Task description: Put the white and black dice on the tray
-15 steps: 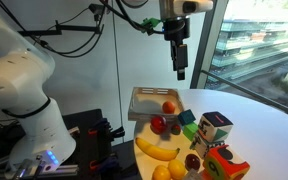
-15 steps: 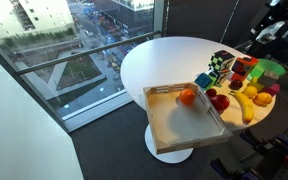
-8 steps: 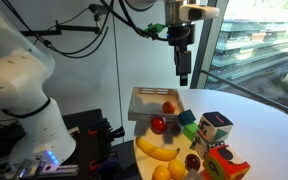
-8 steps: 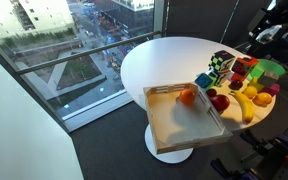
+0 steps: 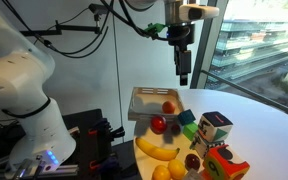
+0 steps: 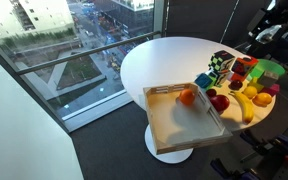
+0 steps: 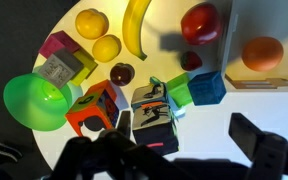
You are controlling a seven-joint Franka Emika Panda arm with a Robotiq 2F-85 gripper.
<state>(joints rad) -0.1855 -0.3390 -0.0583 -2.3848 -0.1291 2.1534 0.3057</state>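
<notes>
Tool (image 5: 183,78) slightly lower; orange (image 6: 187,97) in tray (image 6: 174,135)

In an exterior view the gripper (image 5: 184,79) now hangs a little below where it is a second ago. That shift seems to fall wholly in the first half-second, though the small, distant picture may hide finer movement.

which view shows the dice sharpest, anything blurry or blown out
Wrist view: the dice is sharpest, a hard shadow falls on the table by the apple, but the fingers are a dark blur. In an exterior view, the window glares beside the gripper. In both exterior views the dice is small and soft.
</notes>
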